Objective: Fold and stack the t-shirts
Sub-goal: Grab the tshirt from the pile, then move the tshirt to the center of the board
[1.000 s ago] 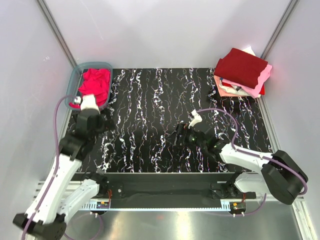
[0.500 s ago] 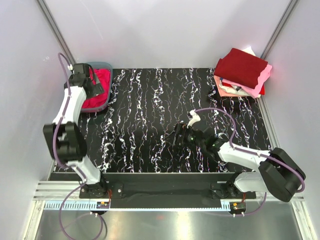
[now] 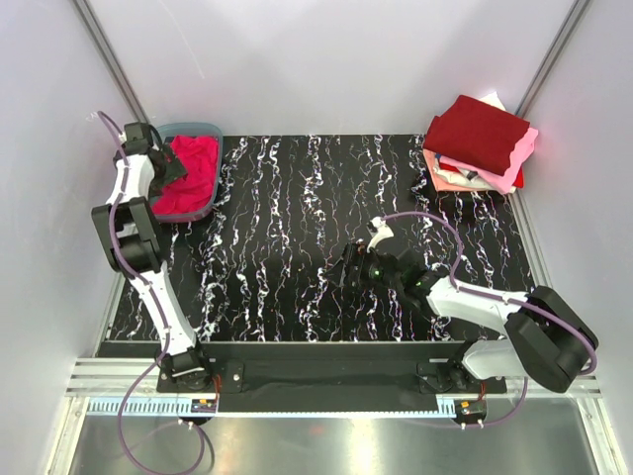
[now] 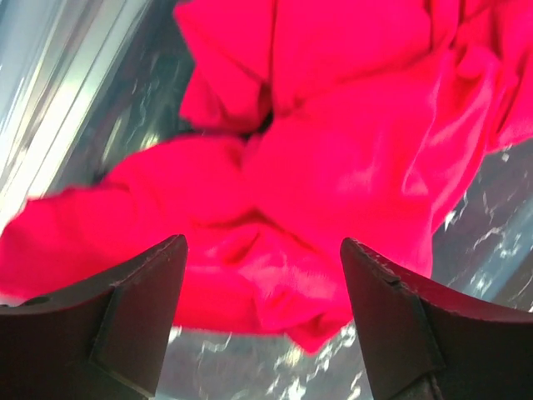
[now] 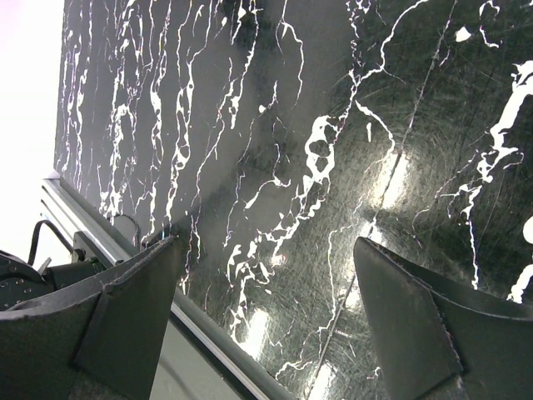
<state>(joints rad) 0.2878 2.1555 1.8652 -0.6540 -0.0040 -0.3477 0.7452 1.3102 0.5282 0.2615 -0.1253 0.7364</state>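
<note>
My left end effector [image 3: 161,166] hangs over the translucent tub [image 3: 194,127] at the far left corner of the counter [image 3: 287,198]. Its fingers [image 4: 117,317] stand well apart with nothing between them. The bright pinkish-red t-shirt [image 3: 191,176] lies crumpled inside the tub, just beyond my fingertips in the left wrist view. I cannot tell whether they touch the cloth.

My right end effector [image 3: 346,269] sits low over the middle of the counter, pointing left. Its fingers [image 5: 125,308] are spread wide and hold nothing, with only black marbled surface showing between them.

At the far right corner sits the folded stack, well apart from both my arms. The dark maroon t-shirt [image 3: 478,132] lies on top, the pale pink t-shirt [image 3: 521,158] under it, and the salmon t-shirt [image 3: 442,178] lower down. A sliver of the white t-shirt [image 3: 493,99] peeks out at the back edge.
</note>
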